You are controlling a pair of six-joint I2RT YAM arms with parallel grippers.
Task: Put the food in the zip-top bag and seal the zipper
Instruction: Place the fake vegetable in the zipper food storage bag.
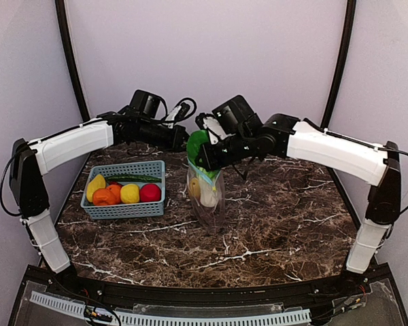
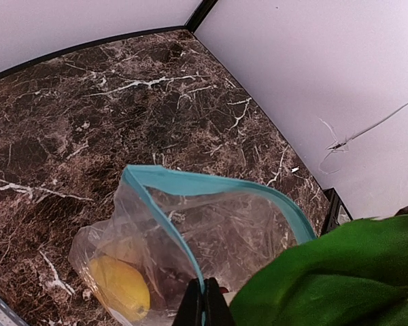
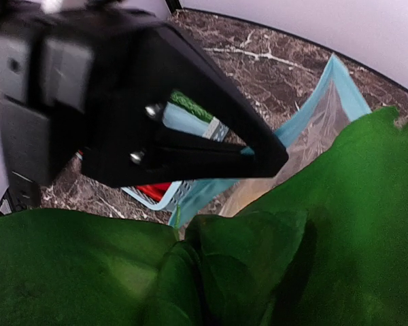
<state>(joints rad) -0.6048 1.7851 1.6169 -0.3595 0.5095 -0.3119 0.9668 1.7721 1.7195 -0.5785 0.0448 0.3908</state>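
cabbage [image 1: 196, 142], soft-leafed and light, hangs clenched in the right hand [image 1: 205, 155] just above the mouth of the zip-top bag [image 1: 207, 197]. left hand [image 2: 204, 303] pinches the zipper [image 2: 211, 185] rim beside it; the film looks flimsy and slippery, so hold the stiffer strip.

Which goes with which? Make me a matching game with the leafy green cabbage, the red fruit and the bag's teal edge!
1 green leafy toy cabbage
2 round red toy fruit
3 clear plastic bag's teal zipper edge

A in the teal lattice basket
B pinched by the left gripper
C held by the right gripper

Pairs: 1-C, 2-A, 3-B.
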